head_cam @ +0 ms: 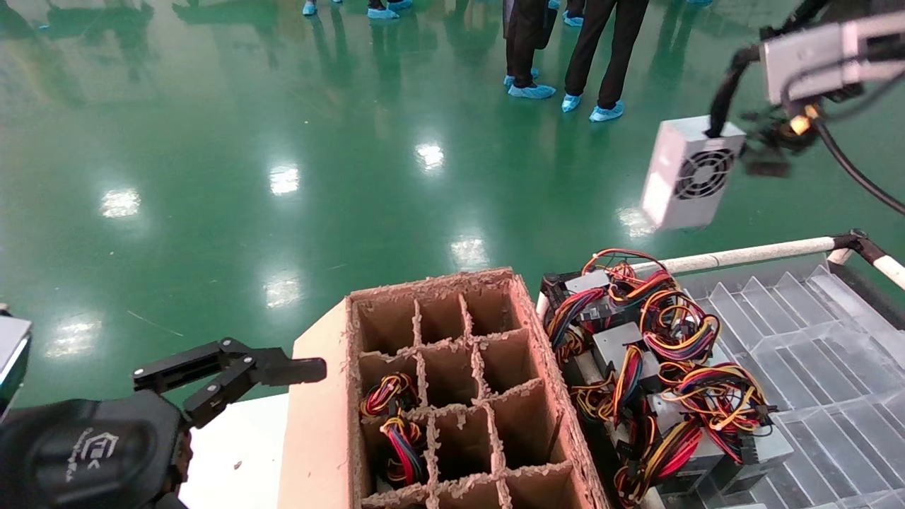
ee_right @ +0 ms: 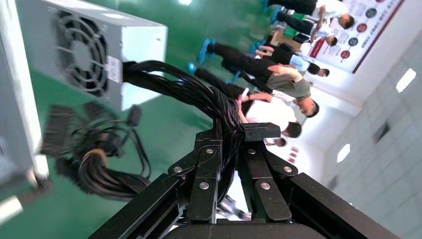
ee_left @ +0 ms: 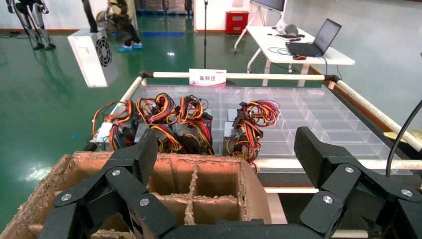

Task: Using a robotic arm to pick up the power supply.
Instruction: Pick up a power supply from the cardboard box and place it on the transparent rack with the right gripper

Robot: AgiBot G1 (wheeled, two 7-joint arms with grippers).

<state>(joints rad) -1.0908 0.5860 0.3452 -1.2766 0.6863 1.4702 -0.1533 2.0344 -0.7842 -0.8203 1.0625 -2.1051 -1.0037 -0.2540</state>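
Hanging in the air by its black cable bundle (ee_right: pixel 199 97), the power supply (head_cam: pixel 689 173) is already off the pile: light-grey box w/ round fan grille, up beyond the far rail of the clear divided tray (head_cam: pixel 813 353) and over the green floor (head_cam: pixel 283 141), touching nothing below. Right gripper (ee_right: pixel 230 149) has its jaws clamped on the cable bundle, not on the box itself, so the pick step looks done and the carry is in hand. Judgement: next move calls for a slow, steady transfer, since a box dangling from cables can swing or twist; it also needs clearance over the rail before any lowering. Orientation in the head view: long axis runs roughly up-down, tilted, top end leaning toward the gripper; fan face points toward the robot and somewhat to its right; cables leave from the upper end. Nearer than the tray rail, other grey units w/ red-yellow-orange wire bundles (head_cam: pixel 657 367) lie heaped at the tray's left end, next to the cardboard divider box (head_cam: pixel 452 396), where a few cells hold coloured wires. Left gripper (head_cam: pixel 233 371) is parked low, left of that box, jaws apart and empty.
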